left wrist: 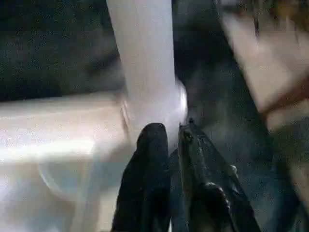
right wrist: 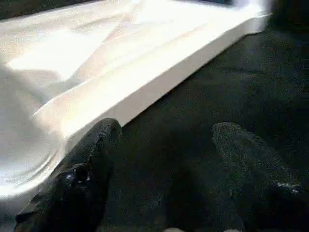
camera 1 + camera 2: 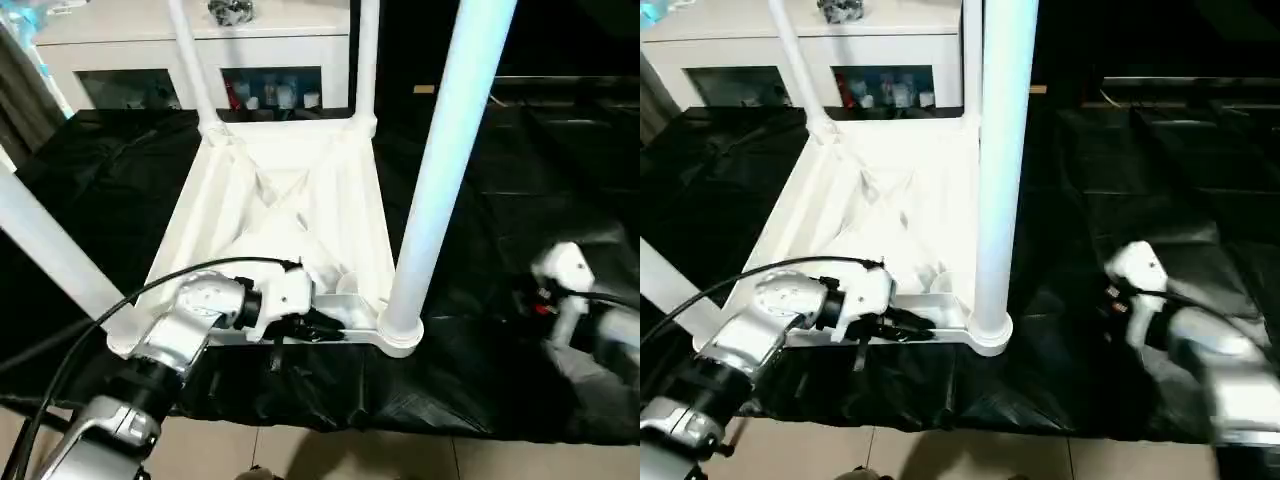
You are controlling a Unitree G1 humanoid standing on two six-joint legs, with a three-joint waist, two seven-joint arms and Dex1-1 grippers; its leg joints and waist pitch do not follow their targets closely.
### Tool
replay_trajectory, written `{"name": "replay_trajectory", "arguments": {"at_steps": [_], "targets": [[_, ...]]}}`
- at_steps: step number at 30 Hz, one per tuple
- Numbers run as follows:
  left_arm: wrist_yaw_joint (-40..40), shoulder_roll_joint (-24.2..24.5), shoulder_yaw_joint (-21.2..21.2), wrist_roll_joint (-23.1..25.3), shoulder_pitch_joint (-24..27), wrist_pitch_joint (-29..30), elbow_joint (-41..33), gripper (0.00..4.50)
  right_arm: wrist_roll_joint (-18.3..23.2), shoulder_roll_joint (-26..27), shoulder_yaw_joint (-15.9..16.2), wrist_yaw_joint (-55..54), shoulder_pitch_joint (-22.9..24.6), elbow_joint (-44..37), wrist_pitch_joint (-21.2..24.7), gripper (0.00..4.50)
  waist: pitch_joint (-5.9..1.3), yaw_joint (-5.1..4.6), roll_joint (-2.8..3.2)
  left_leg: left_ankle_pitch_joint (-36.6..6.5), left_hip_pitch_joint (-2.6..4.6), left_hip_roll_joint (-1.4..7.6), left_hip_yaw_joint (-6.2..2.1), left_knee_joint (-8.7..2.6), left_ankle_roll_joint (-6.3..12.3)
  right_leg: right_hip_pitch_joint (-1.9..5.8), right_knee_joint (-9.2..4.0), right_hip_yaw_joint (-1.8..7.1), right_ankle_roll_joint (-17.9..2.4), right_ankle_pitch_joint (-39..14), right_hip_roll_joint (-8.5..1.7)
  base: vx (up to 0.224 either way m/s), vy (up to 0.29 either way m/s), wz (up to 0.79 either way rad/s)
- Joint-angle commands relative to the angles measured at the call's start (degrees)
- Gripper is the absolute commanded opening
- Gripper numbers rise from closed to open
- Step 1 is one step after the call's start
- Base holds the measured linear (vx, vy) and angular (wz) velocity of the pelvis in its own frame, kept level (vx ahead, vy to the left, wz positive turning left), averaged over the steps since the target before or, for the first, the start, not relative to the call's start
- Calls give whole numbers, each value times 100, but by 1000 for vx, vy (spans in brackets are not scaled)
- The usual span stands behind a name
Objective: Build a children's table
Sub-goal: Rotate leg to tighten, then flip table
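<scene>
Left eye view puts the tabletop point(image 3: 290, 200) upside down on the black-covered table point(image 3: 520, 180), ribbed underside up, its far end toward the table's far edge and its near end close to the near edge. Four legs appear to stand in the corner sockets: two at the far corners point(image 3: 195, 60) point(image 3: 367, 60), a tall one at the near right corner point(image 3: 440, 170), and one at the near left corner point(image 3: 50, 250). Judging from this, the legs are all in, and what may be left is turning the table upright. The left claw point(image 1: 171, 145) sits at the base of the near right leg, its fingers nearly together and nothing visible between them. The right claw point(image 2: 164, 159) hangs released over the black cover beside the tabletop's right edge, holding nothing.
</scene>
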Motion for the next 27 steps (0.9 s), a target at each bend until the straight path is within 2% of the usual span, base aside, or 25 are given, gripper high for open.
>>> {"name": "replay_trajectory", "arguments": {"at_steps": [1,2,3,5,6,7,8,9,10,12,13,14,15,16,18,19,20,21,22,23,24,25,26,27], "targets": [[105,69,277,-352,171,237,-444,85,-112,36,-164,-400,31,-242,32,341,-334,-12,-91,-789,21,102,19,-316,460,319,-361,183,-1300,-883,-280,0,0,0],[911,-92,676,-422,526,424,-893,85,-255,237,-345,-1065,131,-397,283,341,-319,-14,-85,-899,15,87,26,-318,439,323,-397,186,-1202,-1160,-286,0,0,0],[911,-92,676,-422,526,424,-893,99,-255,237,-345,-1065,131,-397,283,341,-319,-39,-63,-914,8,98,21,-317,395,321,-397,190,-1143,-1162,-288,0,0,0],[2094,-343,1050,66,720,286,-918,119,-432,410,-477,-1545,187,-546,239,341,-307,-63,-67,-998,17,61,26,-314,323,315,-453,172,-940,-1498,-255,0,0,0],[2391,-403,1119,234,767,278,-897,122,-436,471,-512,-1623,215,-610,207,341,-307,-68,-41,-1072,31,59,24,-317,298,291,-479,174,-793,-1694,-239,0,0,0],[2391,-403,1119,234,767,278,-897,124,-436,471,-512,-1623,215,-610,207,341,-299,-70,-45,-1113,32,54,16,-322,287,288,-491,172,-729,-1788,-241,0,0,0],[3103,-651,1371,428,903,463,-922,124,-462,609,-519,-1799,276,-832,346,341,-301,-81,-55,-1137,18,57,7,-338,258,299,-490,172,-655,-1827,-228,0,0,0],[3830,-987,1639,552,1158,663,-1109,124,-557,764,-425,-1977,405,-1149,561,341,-293,-86,-51,-1155,15,56,9,-334,245,291,-491,174,-625,-1805,-223,0,0,0],[4083,-1106,1719,591,1275,776,-1210,124,-577,833,-378,-2058,462,-1271,652,341,-288,-109,-40,-1188,4,73,2,-338,233,305,-484,170,-618,-1741,-224,0,0,0],[4857,-1483,1944,713,1697,1062,-1573,124,-613,1090,-197,-2341,674,-1682,960,341,-310,-154,-85,-985,-35,66,-17,-341,289,324,-466,171,-608,-1523,-225,0,0,0],[5050,-1544,1940,717,1847,1149,-1751,124,-596,1170,-128,-2470,746,-1811,1056,341,-311,-174,-81,-968,-46,52,-16,-342,327,322,-483,171,-590,-1529,-221,0,0,0],[5244,-1657,1916,775,2068,1106,-1915,124,-520,1282,-29,-2505,901,-1888,1031,341,-313,-217,-311,-969,-60,48,5,-329,372,313,-513,177,-545,-1562,-205,0,0,0],[5448,-1771,1927,842,2240,1090,-2022,124,-471,1368,57,-2514,1028,-1913,997,341,-295,-184,-194,-953,-62,67,-12,-353,399,290,-496,186,-552,-1598,-231,0,0,0],[5720,-1880,1939,950,2385,1050,-2105,124,-445,1468,144,-2547,1136,-1931,954,341,-281,-189,-165,-1078,-44,75,0,-352,412,259,-530,189,-527,-1776,-238,0,0,0],[5919,-1984,1971,979,2477,1012,-2167,124,-377,1591,189,-2581,1196,-1893,928,341,-243,-192,-224,-1443,-22,73,-7,-387,341,215,-602,185,-365,-2434,-241,0,0,0],[5991,-2019,1976,999,2495,1030,-2191,124,-350,1641,199,-2595,1206,-1861,927,341,-242,-193,-259,-1515,-15,68,-12,-392,313,210,-620,180,-299,-2560,-232,0,0,0],[6061,-2042,1995,1086,2527,1055,-2228,124,-415,1732,265,-2615,1220,-1787,939,341,-234,-169,-212,-1603,-8,66,-39,-411,266,199,-615,188,-213,-2666,-242,0,0,0],[6104,-2060,1987,1159,2544,1079,-2272,124,-467,1762,291,-2616,1225,-1764,966,341,-216,-182,-230,-1693,-9,71,-44,-423,224,184,-643,192,-138,-2708,-233,0,0,0],[6193,-2070,1957,1206,2578,1114,-2365,124,-534,1763,360,-2630,1242,-1775,982,341,-220,-180,-234,-1710,-7,73,-49,-426,200,187,-639,194,-121,-2679,-230,0,0,0],[6255,-2070,1937,1225,2604,1135,-2427,124,-578,1763,415,-2647,1257,-1787,988,341,-228,-174,-180,-1705,-7,83,-63,-434,149,196,-629,204,-134,-2485,-229,0,0,0],[6272,-2045,1936,1207,2624,1169,-2473,124,-592,1778,471,-2669,1270,-1819,991,341,-247,-169,-201,-1597,-25,77,-66,-432,140,224,-593,210,-178,-2187,-225,0,0,0],[6293,-2022,1881,1207,2669,1263,-2560,124,-570,1786,510,-2684,1284,-1859,999,341,-252,-163,-193,-1557,-25,80,-65,-430,134,224,-578,216,-209,-2065,-225,0,0,0],[6290,-1988,1814,1251,2703,1341,-2601,124,-544,1791,519,-2691,1291,-1876,998,341,-267,-162,-197,-1287,-53,78,-58,-402,170,219,-549,228,-317,-1598,-216,0,0,0],[6286,-1976,1784,1274,2716,1353,-2610,124,-539,1789,520,-2694,1295,-1876,993,341,-303,-152,-201,-619,-117,57,-45,-329,308,209,-485,213,-531,-717,-188,0,0,0]]}}
